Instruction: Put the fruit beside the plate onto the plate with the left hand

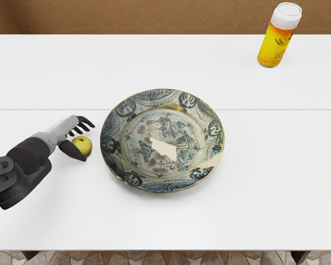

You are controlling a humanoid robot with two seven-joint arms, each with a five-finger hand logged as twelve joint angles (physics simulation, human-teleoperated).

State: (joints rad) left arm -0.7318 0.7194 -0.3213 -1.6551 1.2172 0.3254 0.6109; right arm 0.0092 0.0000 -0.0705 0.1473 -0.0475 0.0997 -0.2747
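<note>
1. Fruit (84,146) is sitting near the table's (243,221) left edge, just beside the plate (108,144).
2. Left hand (65,133) is bracketing it, fingers (84,122) spread, not clamping.
3. Grasp step, I judge; next is calling for closing, then lifting over the rim.

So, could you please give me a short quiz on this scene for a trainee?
1. True or false: the fruit lies on the plate.
2. What is nearest the left hand? A the fruit, B the can, C the plate's middle.
3. Fill in: the can stands near the table's far ____ corner.
Key: 1 false; 2 A; 3 right.
</note>
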